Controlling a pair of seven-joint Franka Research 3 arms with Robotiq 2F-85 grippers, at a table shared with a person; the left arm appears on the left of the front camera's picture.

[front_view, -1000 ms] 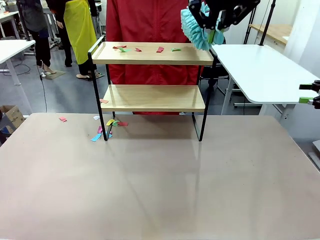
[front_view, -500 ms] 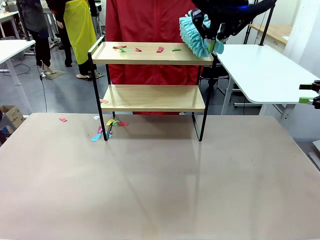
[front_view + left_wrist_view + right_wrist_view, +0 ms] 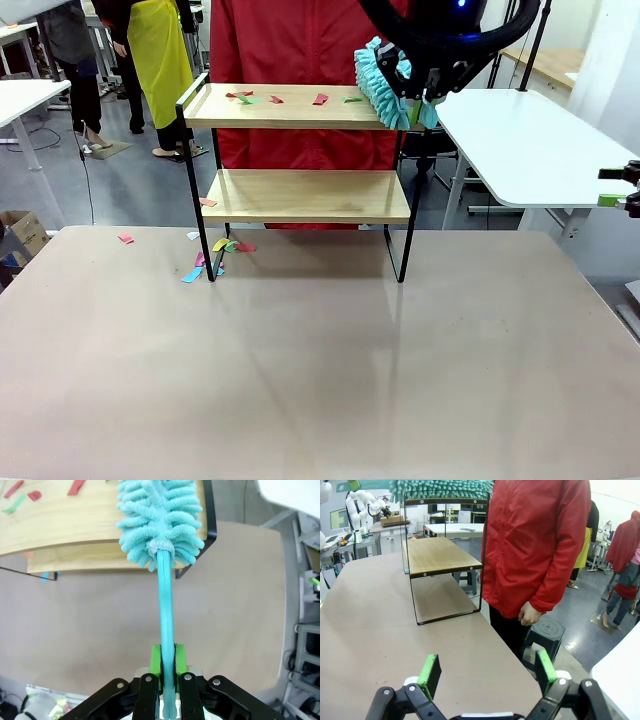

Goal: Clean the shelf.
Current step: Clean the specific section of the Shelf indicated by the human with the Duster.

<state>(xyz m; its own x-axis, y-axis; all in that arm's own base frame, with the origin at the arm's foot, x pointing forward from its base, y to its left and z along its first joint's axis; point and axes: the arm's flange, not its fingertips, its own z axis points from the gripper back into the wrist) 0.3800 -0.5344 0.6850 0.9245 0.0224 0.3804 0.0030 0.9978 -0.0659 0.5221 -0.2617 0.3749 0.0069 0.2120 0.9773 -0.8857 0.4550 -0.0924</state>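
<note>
Front view: the left gripper [image 3: 424,92] clamps a fluffy teal duster [image 3: 380,80], whose head sits just beside it at the right end of the shelf's [image 3: 300,108] top wooden board. Left wrist view: green pads [image 3: 156,660] pinch the slim, smooth handle, with the tufted head straight ahead. Right wrist view: the right gripper [image 3: 485,672] gapes empty, and the thin black-framed shelf stands ahead, to the left.

The duster [image 3: 384,80] has lowered onto the shelf [image 3: 300,110].

shelf [image 3: 300,195] at far edge of table [image 3: 320,380], duster [image 3: 380,80] at top board's right end, scraps [image 3: 320,99] left of it, person [image 3: 300,40] behind
</note>
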